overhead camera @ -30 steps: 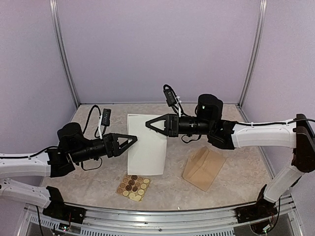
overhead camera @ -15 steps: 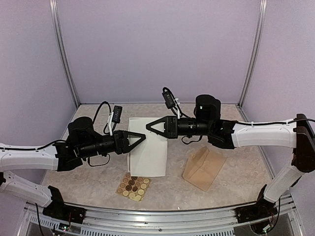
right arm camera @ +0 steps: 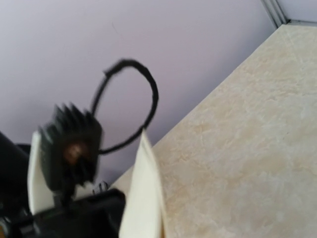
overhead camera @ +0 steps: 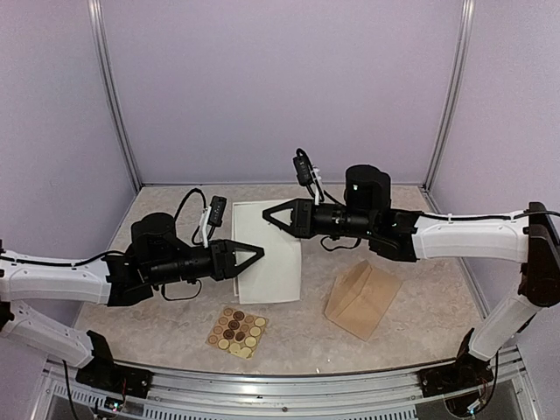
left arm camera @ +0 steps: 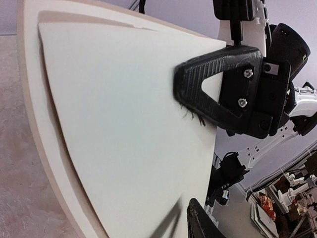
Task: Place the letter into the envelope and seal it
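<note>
- Marbled table [overhead camera: 157, 328], overhead: letter [overhead camera: 273, 262] held tilted, right pincer [overhead camera: 269, 213] clamped on its 12 o'clock edge. Left pincer [overhead camera: 255, 256] at 8 o'clock edge, likely steadying. Envelope [overhead camera: 363, 299] flat at 4 o'clock.
- Left wrist: sheet fills view; cannot tell left grip.
- Right wrist: blurred sheet edge.

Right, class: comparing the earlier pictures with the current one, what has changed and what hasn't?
The left jaws moved right, from beside the large white paper sheet onto its left part, and narrowed. The sheet's near edge pulled slightly farther from the tan round-sticker sheet. The right jaws kept hold of its far edge; the tan kraft envelope and stickers stayed put.
</note>
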